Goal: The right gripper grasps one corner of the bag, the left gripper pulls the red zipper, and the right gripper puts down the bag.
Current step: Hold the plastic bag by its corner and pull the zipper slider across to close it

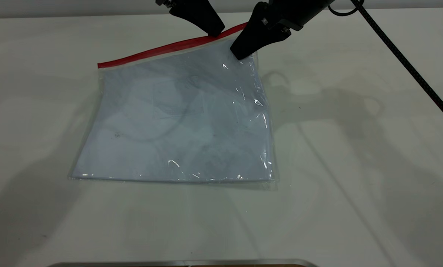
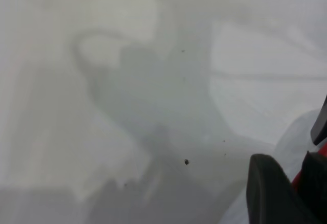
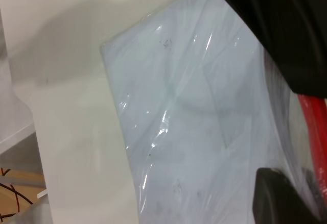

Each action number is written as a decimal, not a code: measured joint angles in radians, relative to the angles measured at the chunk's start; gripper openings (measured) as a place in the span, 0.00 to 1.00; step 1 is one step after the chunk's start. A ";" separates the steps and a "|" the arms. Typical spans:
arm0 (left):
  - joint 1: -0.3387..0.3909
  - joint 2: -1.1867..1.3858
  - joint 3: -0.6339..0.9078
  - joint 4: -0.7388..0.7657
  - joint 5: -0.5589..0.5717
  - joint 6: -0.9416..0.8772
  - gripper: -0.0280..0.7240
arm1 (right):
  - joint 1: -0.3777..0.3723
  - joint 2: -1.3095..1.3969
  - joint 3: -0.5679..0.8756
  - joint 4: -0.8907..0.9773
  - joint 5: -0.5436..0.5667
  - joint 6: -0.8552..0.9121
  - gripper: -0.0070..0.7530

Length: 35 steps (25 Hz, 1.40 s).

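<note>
A clear plastic bag [image 1: 177, 122] of pale blue-white sheets is shown lying on the white table [image 1: 354, 167], its far edge lifted slightly where both arms meet it. The right gripper [image 1: 240, 52] is seen closed on the corner of the bag [image 1: 251, 55] at the end of the red zipper [image 1: 162, 49], one black finger above the film and one below in the right wrist view, with the red strip running between them. The left gripper [image 1: 214, 31] is set down on the zipper just beside that corner; in the left wrist view its fingertips [image 2: 273, 191] are only partly closed, with a sliver of red seen between, though the slider tab itself cannot be made out. The pouch is judged to be light, limp and slick: glare and wrinkles are spread across the film, so a hold on the bare plastic could be lost easily, and the sheets inside may shift when the edge is raised. The stiffer red strip is considered the surest place to be gripped, and the corner is best kept taut so that the zipper can be drawn along the edge without the bag being dragged across the table.
</note>
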 joint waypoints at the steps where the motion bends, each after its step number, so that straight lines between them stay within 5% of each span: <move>1: 0.000 0.000 0.000 0.001 0.000 -0.011 0.31 | 0.000 0.000 0.000 0.000 0.000 0.000 0.05; 10: 0.000 0.000 0.000 0.031 0.009 -0.064 0.58 | 0.000 0.000 0.000 0.001 0.021 -0.002 0.05; 15: 0.000 0.000 0.000 0.031 0.016 -0.064 0.61 | 0.000 0.000 0.000 0.004 0.027 -0.005 0.05; 35: 0.000 0.000 0.000 0.042 0.051 -0.053 0.20 | 0.000 0.000 0.000 0.006 0.028 -0.008 0.05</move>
